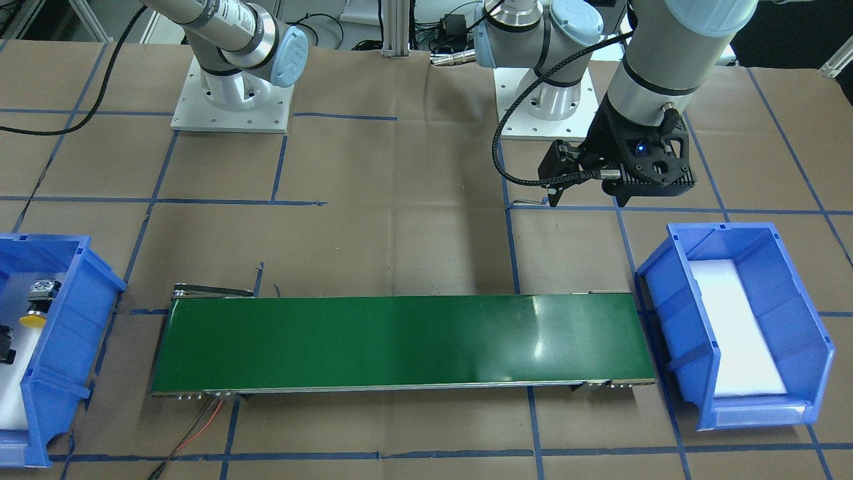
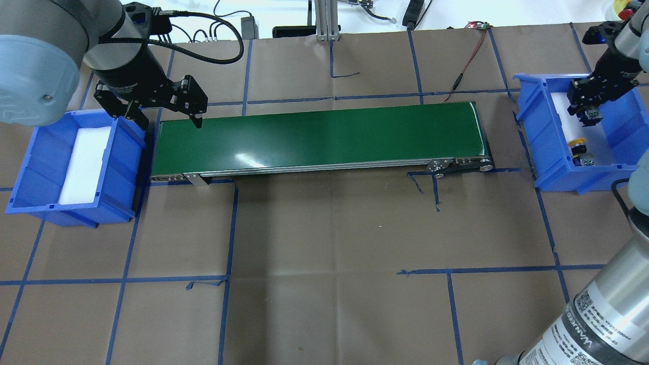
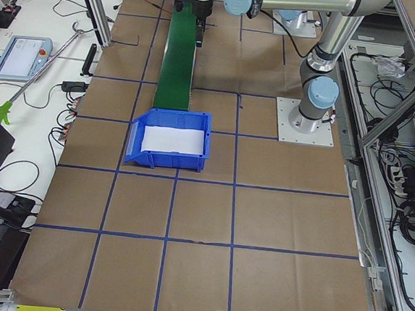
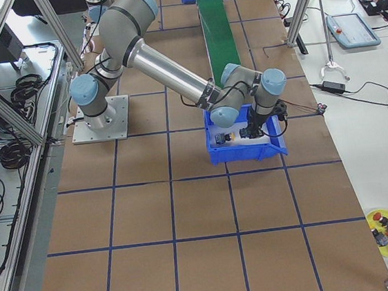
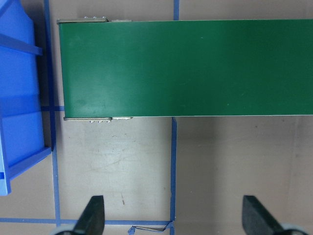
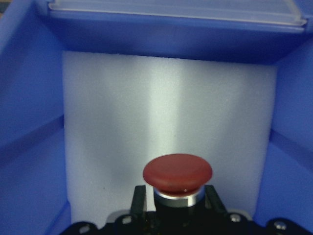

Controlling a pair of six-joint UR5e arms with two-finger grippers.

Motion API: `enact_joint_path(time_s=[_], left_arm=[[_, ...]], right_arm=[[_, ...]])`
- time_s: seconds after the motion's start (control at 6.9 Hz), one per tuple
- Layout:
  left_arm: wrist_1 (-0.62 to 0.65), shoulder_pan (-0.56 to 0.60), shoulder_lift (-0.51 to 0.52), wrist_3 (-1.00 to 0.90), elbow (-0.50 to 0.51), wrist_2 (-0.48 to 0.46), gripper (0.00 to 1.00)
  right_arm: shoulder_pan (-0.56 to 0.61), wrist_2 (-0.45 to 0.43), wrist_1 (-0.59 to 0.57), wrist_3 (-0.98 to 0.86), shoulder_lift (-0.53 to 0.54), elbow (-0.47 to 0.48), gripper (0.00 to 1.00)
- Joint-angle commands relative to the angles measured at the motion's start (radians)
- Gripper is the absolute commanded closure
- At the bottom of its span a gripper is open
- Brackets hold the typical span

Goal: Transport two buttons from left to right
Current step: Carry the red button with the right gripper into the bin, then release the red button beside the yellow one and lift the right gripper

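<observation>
Gripping a red mushroom-capped button (image 6: 177,175) between right fingers (image 6: 139,200), silver collar beneath, left fingers (image 5: 93,215) spread wide

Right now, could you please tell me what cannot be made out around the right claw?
- Red mushroom-capped push-button: right wrist view's bottom edge cuts off its black body, so the right claw's grip cannot be judged.
- Overhead view: that claw hides the red cap.
- Front-facing view: the left edge cuts off the whole claw.

A green conveyor (image 2: 317,137) lies on the brown-papered table (image 2: 329,238), which is gridded with blue tape (image 2: 230,228), between one blue bin (image 2: 43,152) and another bin (image 2: 621,132), each lined with white foam (image 2: 83,162).
</observation>
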State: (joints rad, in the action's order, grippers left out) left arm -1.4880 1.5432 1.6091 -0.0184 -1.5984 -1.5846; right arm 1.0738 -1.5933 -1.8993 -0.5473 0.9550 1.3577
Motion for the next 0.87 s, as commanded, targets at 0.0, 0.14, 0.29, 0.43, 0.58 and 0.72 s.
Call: enact_joint_path(time_s=[0.0, 0.14, 0.29, 0.43, 0.58, 0.72], left_arm=[[0.0, 0.0, 0.0, 0.0, 0.0, 0.0, 0.0], [0.0, 0.0, 0.0, 0.0, 0.0, 0.0, 0.0], [0.0, 0.0, 0.0, 0.0, 0.0, 0.0, 0.0], [0.0, 0.0, 0.0, 0.0, 0.0, 0.0, 0.0], [0.0, 0.0, 0.0, 0.0, 0.0, 0.0, 0.0], [0.0, 0.0, 0.0, 0.0, 0.0, 0.0, 0.0]], right_arm=[[0.001, -0.005, -0.035, 0.004, -0.015, 0.023, 0.94], [0.003, -0.004, -0.035, 0.006, -0.021, 0.023, 0.93], [0.003, -0.004, -0.035, 0.007, -0.021, 0.021, 0.74], [0.005, -0.002, -0.035, 0.009, -0.021, 0.02, 0.28], [0.006, 0.001, -0.035, 0.01, -0.019, 0.014, 0.21], [0.008, 0.004, -0.035, 0.01, -0.018, 0.008, 0.21]])
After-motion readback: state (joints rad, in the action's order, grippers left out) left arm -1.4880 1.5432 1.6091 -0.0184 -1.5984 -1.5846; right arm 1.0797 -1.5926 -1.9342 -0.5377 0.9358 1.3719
